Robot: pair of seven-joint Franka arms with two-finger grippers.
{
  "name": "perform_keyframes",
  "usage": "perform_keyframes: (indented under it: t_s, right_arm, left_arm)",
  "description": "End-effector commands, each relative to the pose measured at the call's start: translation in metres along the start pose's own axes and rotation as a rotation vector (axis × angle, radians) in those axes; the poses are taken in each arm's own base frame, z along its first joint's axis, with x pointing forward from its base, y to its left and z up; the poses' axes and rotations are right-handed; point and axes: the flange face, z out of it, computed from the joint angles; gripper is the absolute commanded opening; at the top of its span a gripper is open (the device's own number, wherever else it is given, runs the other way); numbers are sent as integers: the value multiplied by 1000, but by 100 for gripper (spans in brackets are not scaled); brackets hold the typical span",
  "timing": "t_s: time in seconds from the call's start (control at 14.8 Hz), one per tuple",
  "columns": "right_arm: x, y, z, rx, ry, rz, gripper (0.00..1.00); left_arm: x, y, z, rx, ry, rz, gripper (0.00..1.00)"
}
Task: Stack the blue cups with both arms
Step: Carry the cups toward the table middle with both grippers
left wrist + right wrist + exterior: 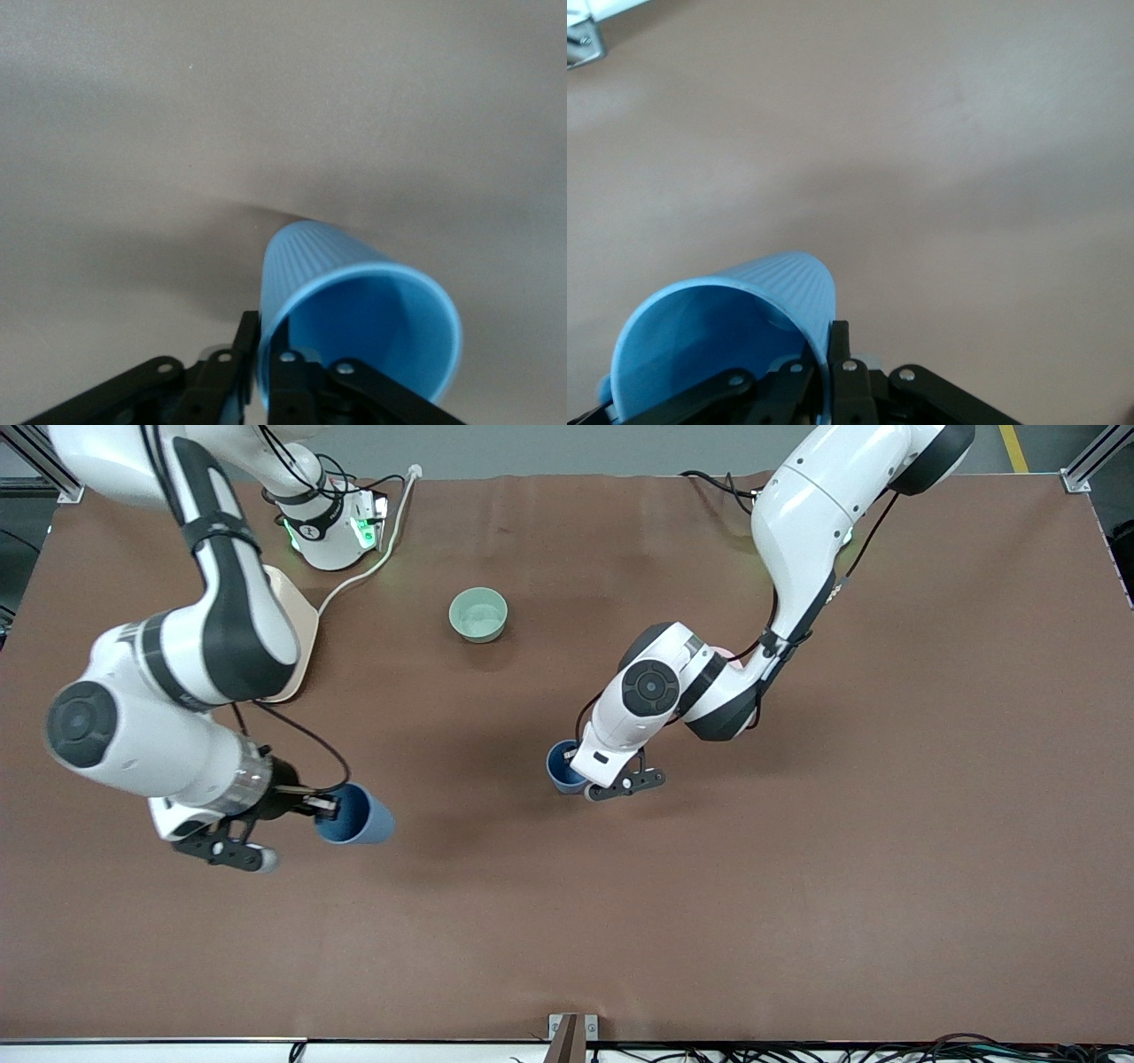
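Observation:
Each gripper holds one blue cup by its rim. My right gripper [321, 807] is shut on a blue cup [356, 815], which is held upright over the table toward the right arm's end. In the right wrist view, one finger of the gripper [826, 359] is inside this cup [735, 310] and one outside. My left gripper [578, 769] is shut on the other blue cup [560, 764] near the table's middle, with the hand covering part of it. The left wrist view shows that gripper [266, 350] pinching the cup's [354, 301] wall.
A mint-green bowl [478, 614] stands farther from the front camera, between the arms. A pink bowl [728, 655] is mostly hidden under the left arm. A beige object [299, 624] lies under the right arm, with a white cable [376, 558] beside it.

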Motion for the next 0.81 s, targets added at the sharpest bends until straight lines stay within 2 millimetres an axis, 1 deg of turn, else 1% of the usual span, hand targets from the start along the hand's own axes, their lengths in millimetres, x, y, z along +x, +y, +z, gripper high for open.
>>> perform_keyframes:
  t_s: [0.0, 0.07, 0.14, 0.2, 0.27, 0.34, 0.41, 0.47, 0.54, 0.61, 0.75]
  right_arm:
    - [-40, -48, 13, 18, -44, 31, 2]
    - [-53, -64, 17, 24, -60, 35, 2]
    - [-67, -80, 20, 29, -74, 39, 2]
    - [-81, -96, 25, 32, -88, 42, 2]
    - [-95, -111, 31, 30, -96, 41, 2]
    - [-107, -124, 36, 19, -82, 27, 2]
    - [-114, -135, 38, 24, -73, 25, 2]
    - [-124, -147, 41, 32, -67, 15, 2]
    - [-135, -159, 51, 35, -67, -7, 2]
    - [-144, -170, 63, 31, -72, -20, 2]
    - [-159, -189, 83, 42, -66, -22, 2]
  left_arm:
    - [12, 11, -42, -34, 57, -22, 100]
    - [20, 10, -71, -50, 83, -31, 100]
    - [28, 4, -109, -57, 111, -45, 100]
    - [44, -12, -159, -56, 145, -72, 100]
    - [61, -34, -202, -41, 167, -103, 100]
    - [68, -54, -245, -9, 189, -105, 100]
    - [69, -72, -281, 20, 213, -88, 100]
    - [74, -93, -312, 51, 239, -68, 100]
    - [81, -120, -341, 88, 259, -38, 100]
    - [85, -140, -362, 110, 262, 1, 100]
    - [83, -183, -408, 160, 264, 75, 100]
